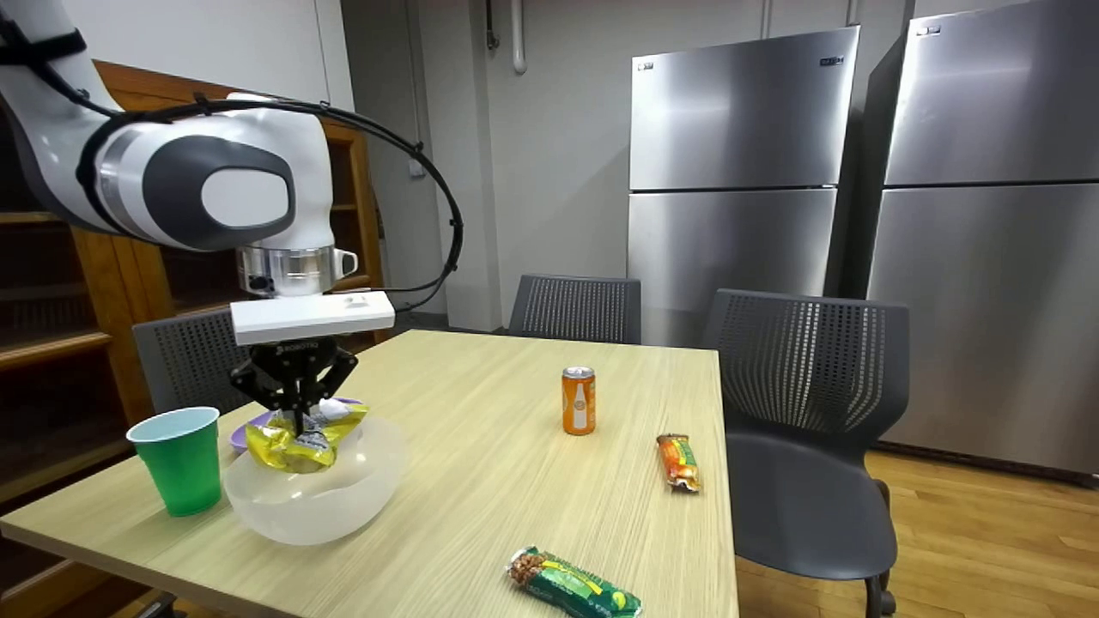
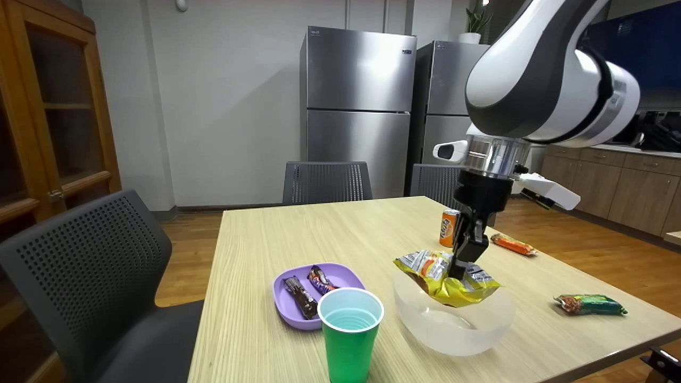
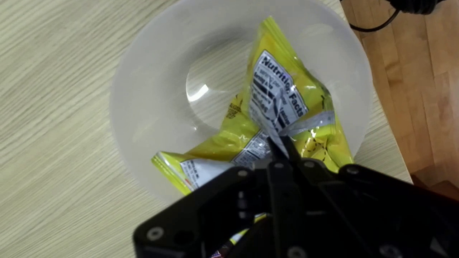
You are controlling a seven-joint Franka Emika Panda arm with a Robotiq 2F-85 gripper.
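Arm (image 1: 206, 184) spans upper left in an exterior view, elbowed over, wrist (image 1: 290, 270) facing down. Gripper (image 1: 298, 422) points down, left of center; jaws pinched together, lower center-right in wrist view.

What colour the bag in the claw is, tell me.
The bag is mostly yellow, with some white; clearest in the wrist view.

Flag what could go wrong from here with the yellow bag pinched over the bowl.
The hand seems to pinch only a fold of the yellow bag, so the shiny wrapper might slip loose. In the wrist view, the bag's ends spread toward the rim of the translucent bowl; one could snag and shift it. The bowl stands close to an edge of the table, so a hard nudge might send it over.
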